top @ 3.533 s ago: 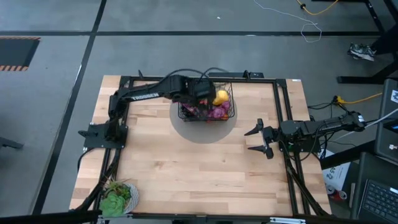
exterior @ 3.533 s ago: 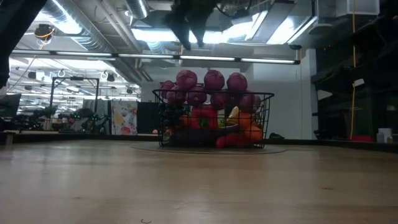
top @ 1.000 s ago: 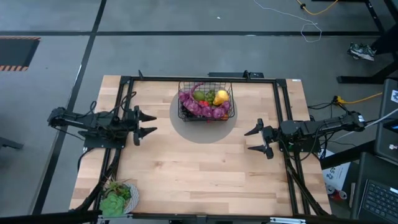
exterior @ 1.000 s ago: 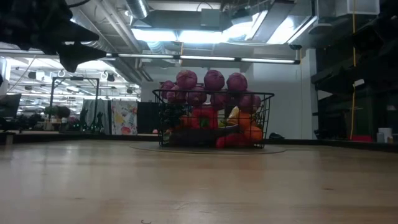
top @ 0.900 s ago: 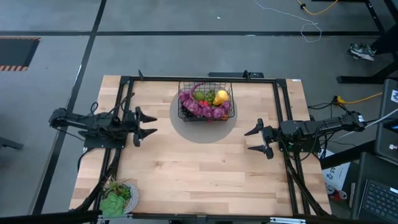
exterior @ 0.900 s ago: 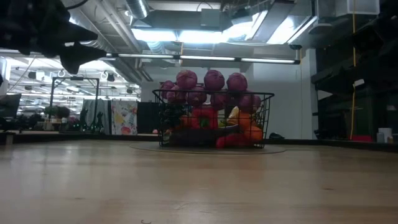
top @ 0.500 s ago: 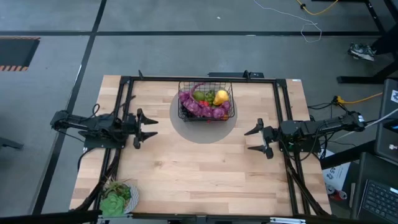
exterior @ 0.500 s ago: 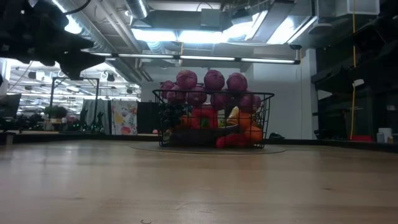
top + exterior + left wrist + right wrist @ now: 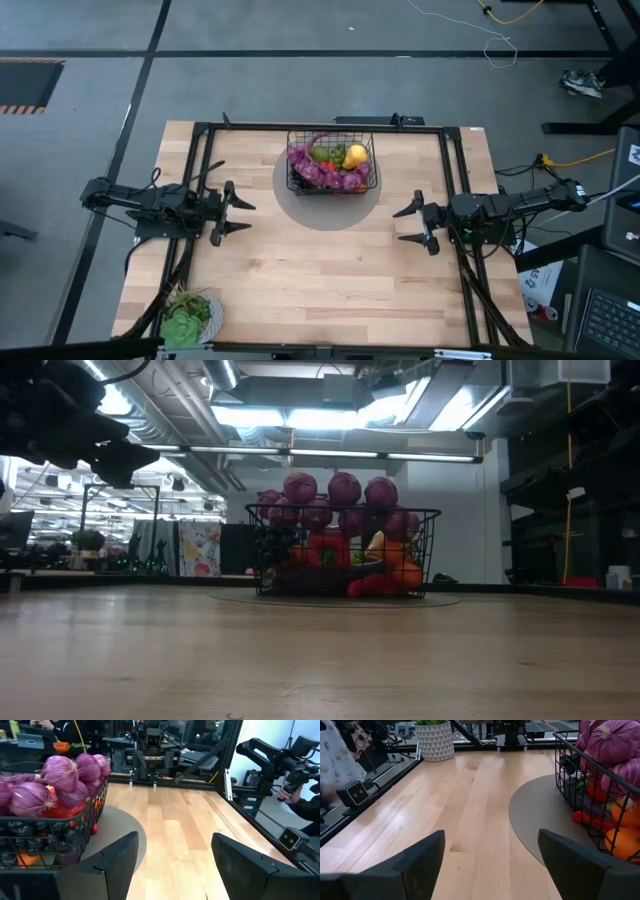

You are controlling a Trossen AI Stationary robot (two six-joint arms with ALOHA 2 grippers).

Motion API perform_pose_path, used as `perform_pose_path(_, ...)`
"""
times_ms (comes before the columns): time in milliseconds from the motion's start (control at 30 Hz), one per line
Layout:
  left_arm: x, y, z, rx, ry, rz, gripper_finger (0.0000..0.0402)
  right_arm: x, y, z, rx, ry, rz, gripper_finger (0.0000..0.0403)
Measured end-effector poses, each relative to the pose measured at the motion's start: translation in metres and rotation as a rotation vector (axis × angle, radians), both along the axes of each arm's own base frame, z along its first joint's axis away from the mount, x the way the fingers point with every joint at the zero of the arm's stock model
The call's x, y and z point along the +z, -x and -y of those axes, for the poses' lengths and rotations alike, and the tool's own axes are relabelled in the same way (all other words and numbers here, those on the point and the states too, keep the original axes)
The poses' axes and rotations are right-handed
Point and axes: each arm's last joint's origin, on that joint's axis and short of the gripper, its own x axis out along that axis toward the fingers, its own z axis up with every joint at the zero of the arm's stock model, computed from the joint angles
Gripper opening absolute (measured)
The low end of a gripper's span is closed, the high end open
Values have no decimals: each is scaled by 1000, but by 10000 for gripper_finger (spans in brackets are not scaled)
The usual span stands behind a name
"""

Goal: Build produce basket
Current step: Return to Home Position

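The black wire basket [image 9: 332, 168] stands on a round grey mat [image 9: 325, 208] at the far middle of the table. It is piled with produce: purple bulbs [image 9: 343, 490] on top, a yellow pear [image 9: 355, 155], red peppers [image 9: 327, 548] and oranges [image 9: 620, 812]. My left gripper [image 9: 245, 216] hovers open at the table's left, to the left of the basket and nearer the front edge than it, its fingers pointing level toward the right. My right gripper [image 9: 400, 226] hovers open at the table's right side, pointing left. Nothing lies between the fingers of either gripper [image 9: 175, 865] [image 9: 492, 865].
A small potted plant [image 9: 187, 320] sits at the near left corner. A black metal frame [image 9: 452, 170] runs along the table's edges. Bare wood lies between the two grippers. A person's hand [image 9: 290, 790] shows beyond the table's right side.
My left gripper has sunk and swung far from the basket toward the table's left and near edge, turning a lot. It has stayed open. The basket and my right gripper have kept still.
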Motion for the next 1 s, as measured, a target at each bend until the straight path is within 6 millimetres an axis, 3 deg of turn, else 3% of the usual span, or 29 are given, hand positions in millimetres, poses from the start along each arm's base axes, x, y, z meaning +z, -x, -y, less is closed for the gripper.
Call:
perform_pose_path(300, 0, 0, 0, 3, 0, 1, 247, 0, 0, 0, -4, 8, 2, 322)
perform_pose_path(700, 0, 0, 0, 4, 0, 2, 247, 3, -1, 10, -185, 102, 40, 322)
perform_pose_path(1000, 0, 0, 0, 4, 1, 3, 247, 13, 4, 14, -197, 136, 148, 322)
